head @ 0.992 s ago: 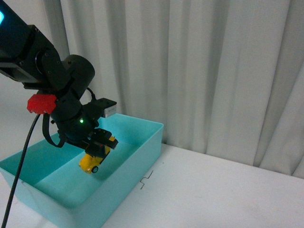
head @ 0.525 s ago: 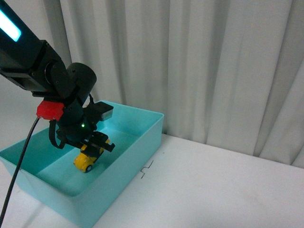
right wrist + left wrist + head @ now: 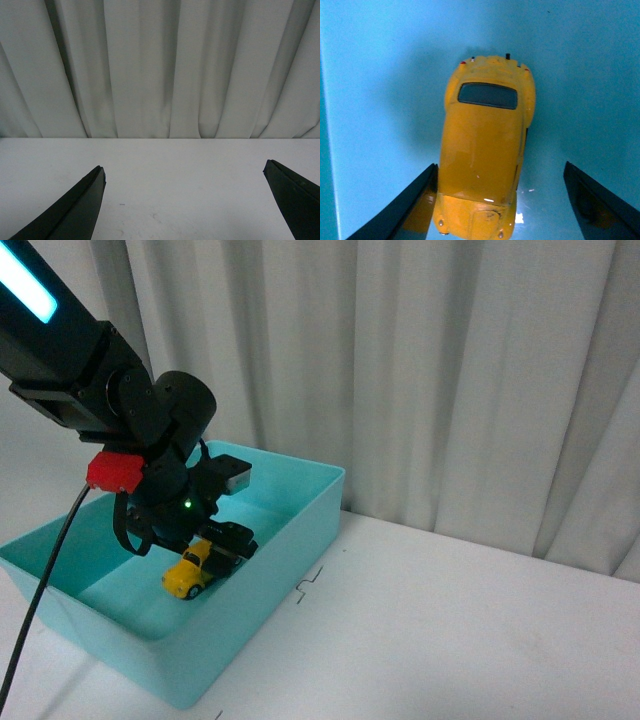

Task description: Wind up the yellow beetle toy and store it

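The yellow beetle toy (image 3: 188,572) rests on the floor of the turquoise bin (image 3: 300,530), wheels down. My left gripper (image 3: 213,552) hangs just above it, open. In the left wrist view the toy (image 3: 485,145) lies between the two dark fingers (image 3: 405,205), which stand apart on either side of it; the finger nearest its flank is close, the other well clear. The right gripper (image 3: 185,205) is open over bare white table, with nothing between its fingers, and does not show in the front view.
The bin's near wall (image 3: 230,640) rises between the toy and the white table (image 3: 450,630). A small black mark (image 3: 308,592) lies on the table beside the bin. Grey curtains (image 3: 450,380) hang behind.
The left gripper lowered the toy from mid-air to the bin floor, then opened and let it go. The toy now sits flat on its wheels.
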Tool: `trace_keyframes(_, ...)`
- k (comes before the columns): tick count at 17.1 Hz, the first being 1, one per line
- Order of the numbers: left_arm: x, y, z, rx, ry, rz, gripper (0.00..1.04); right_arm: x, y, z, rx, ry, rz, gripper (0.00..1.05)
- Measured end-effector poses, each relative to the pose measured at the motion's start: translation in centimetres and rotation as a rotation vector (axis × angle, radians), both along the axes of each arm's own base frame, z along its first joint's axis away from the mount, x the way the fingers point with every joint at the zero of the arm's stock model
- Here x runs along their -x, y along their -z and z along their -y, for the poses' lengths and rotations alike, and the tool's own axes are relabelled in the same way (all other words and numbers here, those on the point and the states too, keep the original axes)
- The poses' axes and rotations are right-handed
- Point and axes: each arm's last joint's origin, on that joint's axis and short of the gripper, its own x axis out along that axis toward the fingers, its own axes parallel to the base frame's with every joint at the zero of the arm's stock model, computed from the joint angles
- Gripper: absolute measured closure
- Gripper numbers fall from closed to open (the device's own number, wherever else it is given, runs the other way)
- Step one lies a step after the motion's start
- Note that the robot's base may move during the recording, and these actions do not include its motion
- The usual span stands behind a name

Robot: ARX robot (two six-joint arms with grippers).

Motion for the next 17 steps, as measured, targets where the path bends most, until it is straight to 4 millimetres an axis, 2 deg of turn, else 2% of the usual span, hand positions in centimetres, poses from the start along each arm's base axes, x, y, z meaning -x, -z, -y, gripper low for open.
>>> trace_keyframes(1, 0.3, -0.3, 0.1, 0.018, 0.002, 0.016, 0.15, 0.0, 0.0, 0.0, 0.000, 0.000, 0.000, 0.07)
trace_keyframes(2, 0.3, -0.6, 0.2, 0.026, -0.001, 0.034, 0.10, 0.0, 0.0, 0.0, 0.000, 0.000, 0.000, 0.07)
trace_keyframes(3, 0.2, -2.0, 0.2, 0.032, -0.005, 0.095, 0.05, 0.0, 0.0, 0.0, 0.000, 0.000, 0.000, 0.07)
trace_keyframes(6, 0.7, -9.0, 0.5, 0.018, 0.014, 0.368, 0.07, 0.0, 0.0, 0.0, 0.000, 0.000, 0.000, 0.07)
trace_keyframes(10, 4.5, -16.0, 2.3, 0.043, 0.072, 0.633, 0.08, 0.0, 0.0, 0.0, 0.000, 0.000, 0.000, 0.07)
trace_keyframes(11, 6.2, -17.3, 3.0, 0.086, 0.098, 0.883, 0.19, 0.0, 0.0, 0.0, 0.000, 0.000, 0.000, 0.07)
trace_keyframes(12, 9.2, -17.8, 3.8, 0.111, 0.098, 1.064, 0.31, 0.0, 0.0, 0.0, 0.000, 0.000, -0.001, 0.07)
trace_keyframes(13, 12.6, -16.2, 4.9, 0.135, 0.096, 1.201, 0.55, 0.0, 0.0, 0.0, 0.000, 0.000, 0.000, 0.07)
trace_keyframes(14, 15.9, -11.8, 5.9, 0.161, 0.075, 1.127, 0.91, 0.0, 0.0, 0.0, 0.000, 0.000, 0.000, 0.07)
trace_keyframes(15, 18.7, -10.8, 6.7, 0.157, 0.070, 1.160, 1.03, 0.0, 0.0, 0.0, 0.000, 0.000, 0.000, 0.07)
trace_keyframes(17, 19.7, -9.8, 7.6, 0.165, 0.078, 1.136, 1.03, 0.0, 0.0, 0.0, 0.000, -0.003, -0.001, 0.07)
